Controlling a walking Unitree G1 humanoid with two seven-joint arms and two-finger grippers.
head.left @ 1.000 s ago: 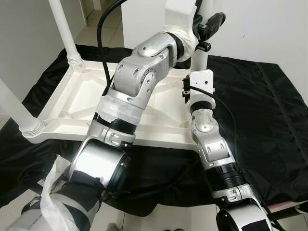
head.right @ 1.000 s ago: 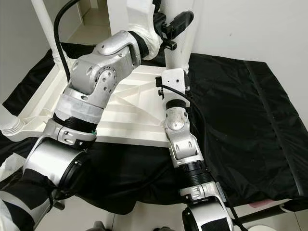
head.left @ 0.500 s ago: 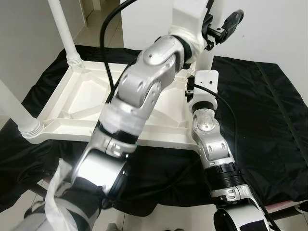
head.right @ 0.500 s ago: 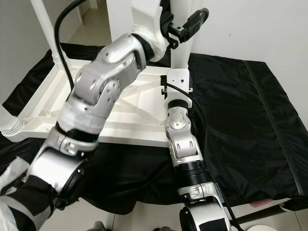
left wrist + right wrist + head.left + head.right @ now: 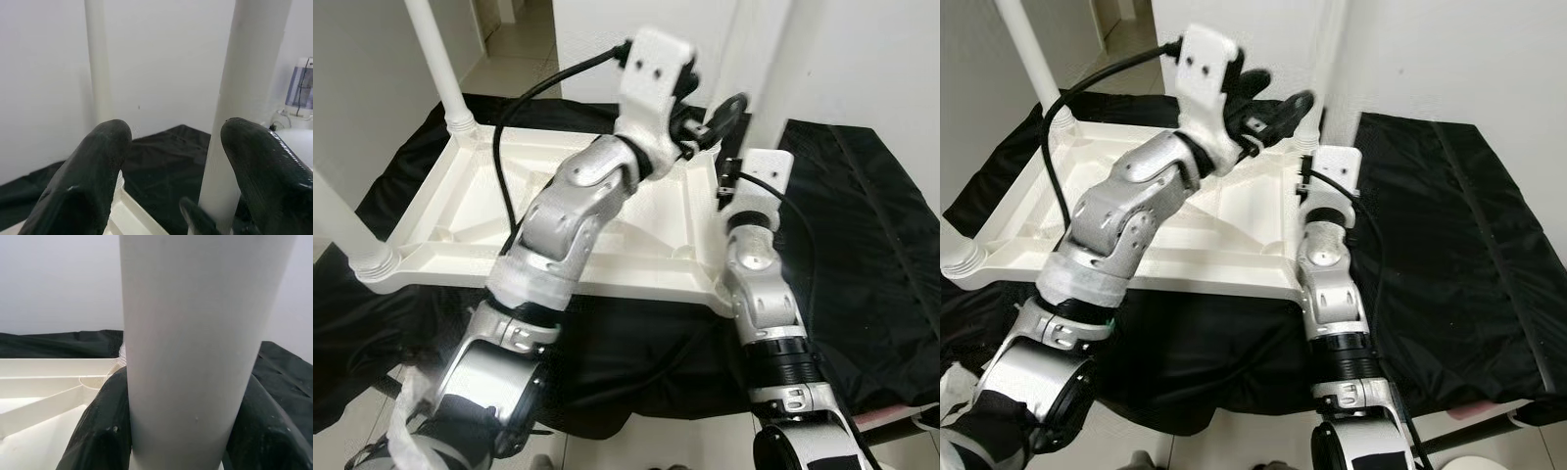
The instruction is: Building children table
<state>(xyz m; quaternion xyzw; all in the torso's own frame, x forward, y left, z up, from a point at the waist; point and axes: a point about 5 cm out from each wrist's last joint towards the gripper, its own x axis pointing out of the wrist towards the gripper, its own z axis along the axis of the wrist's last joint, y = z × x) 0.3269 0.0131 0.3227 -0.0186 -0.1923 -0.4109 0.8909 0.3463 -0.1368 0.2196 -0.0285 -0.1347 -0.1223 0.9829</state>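
A white plastic children's table [image 5: 509,211] is seen lying upside down on a black cloth [image 5: 862,225], its ribbed underside facing up. Three legs can be made out standing up from its corners: a far-left leg [image 5: 435,64], a near-left leg [image 5: 342,220] and a far-right leg [image 5: 1327,59]. All three are cut off by the frame edges, so their upper ends cannot be seen. The near-right corner is covered by the right forearm, and whether a leg stands there cannot be told.

The right gripper [image 5: 171,431] is closed around a loose leg held above the table; in the right wrist view a black finger [image 5: 100,431] is pressed against each side of the white tube, and the fingertips themselves are hidden behind it. In the head views this gripper is concealed behind its white wrist housing [image 5: 759,176].

The left gripper [image 5: 171,147] is held spread apart, with nothing between its fingers [image 5: 85,181]. Just beyond it, near one finger, the same thick leg [image 5: 244,98] is seen, though contact cannot be judged. A thinner leg [image 5: 100,63] stands farther off, against the wall. In the head views the left gripper [image 5: 1273,103] is blurred, just beside the far-right leg and above the right wrist housing. A pale appliance [image 5: 301,90] at the picture's edge is too cropped to identify.
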